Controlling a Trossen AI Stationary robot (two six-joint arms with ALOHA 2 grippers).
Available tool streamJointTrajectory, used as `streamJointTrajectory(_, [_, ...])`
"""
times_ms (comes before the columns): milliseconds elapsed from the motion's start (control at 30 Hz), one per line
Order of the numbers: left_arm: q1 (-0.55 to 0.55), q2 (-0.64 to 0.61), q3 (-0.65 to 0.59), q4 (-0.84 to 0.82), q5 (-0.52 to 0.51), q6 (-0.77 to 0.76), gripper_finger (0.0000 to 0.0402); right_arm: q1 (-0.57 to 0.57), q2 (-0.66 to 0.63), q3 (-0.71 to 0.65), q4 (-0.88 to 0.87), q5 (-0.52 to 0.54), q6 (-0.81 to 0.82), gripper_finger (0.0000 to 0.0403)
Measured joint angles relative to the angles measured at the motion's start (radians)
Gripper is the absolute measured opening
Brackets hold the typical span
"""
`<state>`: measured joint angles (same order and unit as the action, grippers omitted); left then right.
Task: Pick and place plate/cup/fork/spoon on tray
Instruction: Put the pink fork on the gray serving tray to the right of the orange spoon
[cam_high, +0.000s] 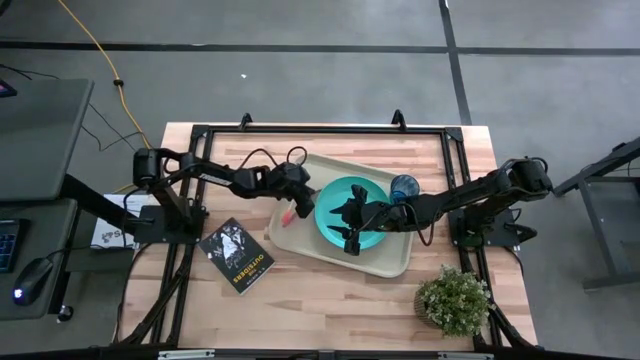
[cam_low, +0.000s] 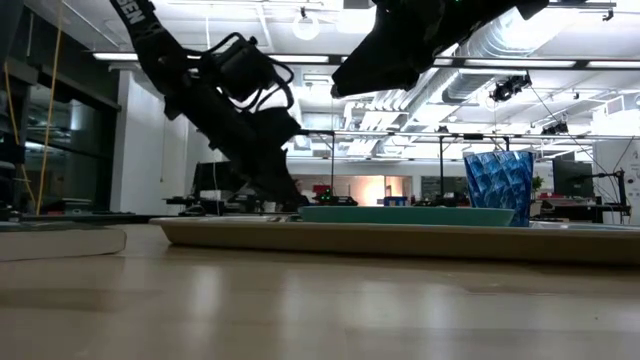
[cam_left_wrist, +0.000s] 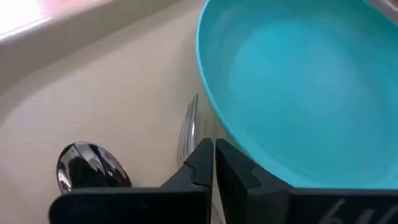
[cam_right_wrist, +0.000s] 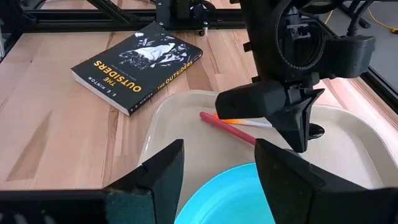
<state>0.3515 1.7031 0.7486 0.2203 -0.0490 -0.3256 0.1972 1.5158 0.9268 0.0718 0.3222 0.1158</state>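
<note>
A: Status on the cutlery step?

B: Fork (cam_right_wrist: 229, 131) and spoon (cam_right_wrist: 245, 122) both lie in the tray (cam_high: 400, 262), just beside the plate (cam_high: 340, 200), handles crossing near the corner by the book (cam_right_wrist: 138, 65). My left gripper (cam_left_wrist: 214, 160) sits low over them, fingers pinched together w/ nothing visibly between them. From the left wrist cam the tines (cam_left_wrist: 188, 127) and spoon bowl (cam_left_wrist: 92, 167) sit flat on the tray floor, so I judge the fork is let go.

A: Right side?

B: My right gripper (cam_right_wrist: 219, 163) hovers over the plate, fingers (cam_right_wrist: 163, 167) spread apart, empty. Cup (cam_high: 404, 187) stands upright in the tray's far corner, beside the plate.

A: So what's left?

B: Prob nothing to place: plate, cup, fork, spoon all on tray by my read. Next move: lift the left straight up and clear w/o snagging a handle or nudging the plate rim, then pull both arms back. Right needs to rise before swinging, as the cup is near its forearm.
</note>
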Motion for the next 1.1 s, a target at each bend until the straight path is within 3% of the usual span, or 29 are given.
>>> streamJointTrajectory(267, [-0.014,0.041,0.000,-0.005,0.057,0.007,0.0000,0.000,0.000,0.000,0.000,0.000,0.000,0.0188])
streamJointTrajectory(833, [-0.002,0.077,0.000,0.079,-0.064,0.024,0.0000,0.000,0.001,0.000,0.000,0.000,0.000,0.0188])
streamJointTrajectory(1100, [0.029,0.077,-0.001,0.029,-0.093,0.052,0.0000,0.000,0.001,0.000,0.000,0.000,0.000,0.0188])
